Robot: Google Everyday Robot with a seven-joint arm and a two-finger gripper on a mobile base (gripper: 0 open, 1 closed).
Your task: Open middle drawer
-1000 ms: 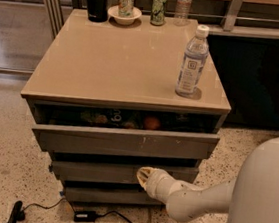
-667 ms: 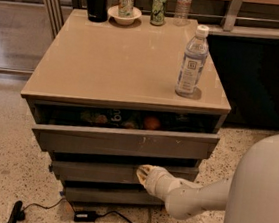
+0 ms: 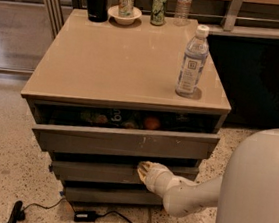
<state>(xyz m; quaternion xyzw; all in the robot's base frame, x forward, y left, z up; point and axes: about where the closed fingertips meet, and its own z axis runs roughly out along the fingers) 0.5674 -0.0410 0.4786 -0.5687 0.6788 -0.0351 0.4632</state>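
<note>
Gripper [image 3: 145, 170] sits low at the cabinet front, right at the top edge of the middle drawer [image 3: 97, 172], right of centre on that front; open or closed, cannot tell, its tip is buried in the dark gap under the top drawer [image 3: 96, 140]. The middle drawer is the grey handle-less slab between the wide, scratched top front and the narrow bottom drawer [image 3: 104, 195]. It looks barely out, if at all, so I judge the opening step is only starting. The top drawer is ajar, with an orange fruit [image 3: 152, 123] and other items inside, and it overhangs the middle one. To do this well, hook behind the top lip of the middle front, not the underside of the top drawer, then pull straight back toward the robot and level. Because the contact is off-centre, pull slowly so the drawer doesn't rack or jam. Keep the wrist low to clear the overhang. Avoid jolting the cabinet: the water bottle [image 3: 192, 61] stands upright near the right front of the tabletop [image 3: 109, 65] and could tip. A cable and adapter [image 3: 83, 216] lie on the floor below.
</note>
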